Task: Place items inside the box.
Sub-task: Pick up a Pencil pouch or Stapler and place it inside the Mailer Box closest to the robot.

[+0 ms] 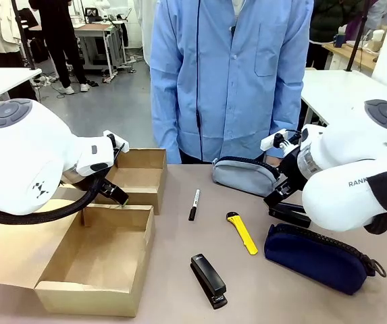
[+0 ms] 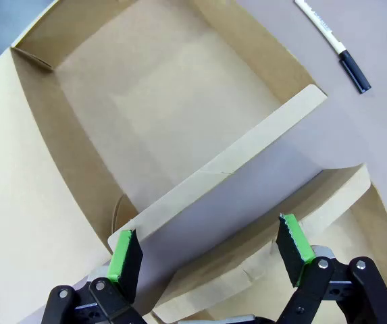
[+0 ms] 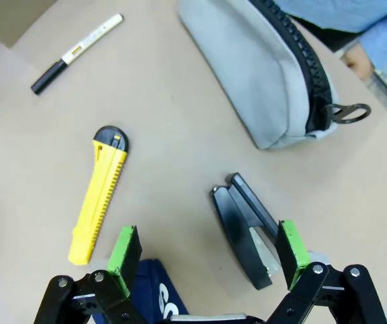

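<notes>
The box (image 1: 92, 270) lies open at the near left, with a second cardboard tray (image 1: 142, 177) behind it. My left gripper (image 2: 210, 250) hangs open over the strip of table between the two trays, by the near tray's far wall (image 2: 247, 145); in the front view my left gripper (image 1: 114, 192) is low there. My right gripper (image 3: 208, 250) is open just above a black stapler (image 3: 244, 229), nothing held. Loose on the table lie the marker pen (image 1: 194, 204), yellow utility knife (image 1: 242, 233), another black stapler (image 1: 209, 280), grey-blue pouch (image 1: 245, 175) and navy pouch (image 1: 318, 258).
A person in a blue coat (image 1: 230, 74) stands at the far edge, right behind the grey-blue pouch. One hand (image 3: 358, 61) rests near the pouch's zip pull. Bare tabletop (image 1: 173, 270) separates the box from the stationery.
</notes>
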Robot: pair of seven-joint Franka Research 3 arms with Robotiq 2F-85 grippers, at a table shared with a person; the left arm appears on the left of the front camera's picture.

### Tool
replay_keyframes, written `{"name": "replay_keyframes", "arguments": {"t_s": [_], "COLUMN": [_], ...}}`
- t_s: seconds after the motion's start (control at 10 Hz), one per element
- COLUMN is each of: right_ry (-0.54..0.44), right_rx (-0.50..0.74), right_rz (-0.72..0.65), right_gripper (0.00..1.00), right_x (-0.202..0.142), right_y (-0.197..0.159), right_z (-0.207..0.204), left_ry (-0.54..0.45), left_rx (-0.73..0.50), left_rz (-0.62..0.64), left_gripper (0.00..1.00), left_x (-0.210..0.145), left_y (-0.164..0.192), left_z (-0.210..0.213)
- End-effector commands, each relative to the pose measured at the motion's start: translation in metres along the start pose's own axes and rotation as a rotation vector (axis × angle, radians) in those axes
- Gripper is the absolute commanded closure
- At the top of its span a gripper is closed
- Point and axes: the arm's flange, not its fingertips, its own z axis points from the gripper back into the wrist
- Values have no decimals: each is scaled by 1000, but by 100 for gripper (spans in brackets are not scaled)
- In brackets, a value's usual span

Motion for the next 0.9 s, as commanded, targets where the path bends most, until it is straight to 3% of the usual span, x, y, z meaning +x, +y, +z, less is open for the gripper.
{"name": "replay_keyframes", "arguments": {"t_s": [0.0,0.5,0.6,0.7,0.8], "right_ry": [0,4,-1,9,47], "right_rx": [0,5,24,24,-10], "right_rz": [-1,-10,-61,-170,-322], "right_gripper": [0,0,0,0,0], "right_x": [0,1,7,18,27], "right_y": [0,2,0,-6,-13], "right_z": [0,-1,13,45,94], "left_ry": [0,0,19,76,113], "left_rx": [0,0,-100,-121,-92], "left_rz": [0,0,16,79,222], "left_gripper": [0,0,0,0,0], "left_x": [0,0,3,11,21], "left_y": [0,0,-2,-5,-8], "left_z": [0,0,19,53,104]}}
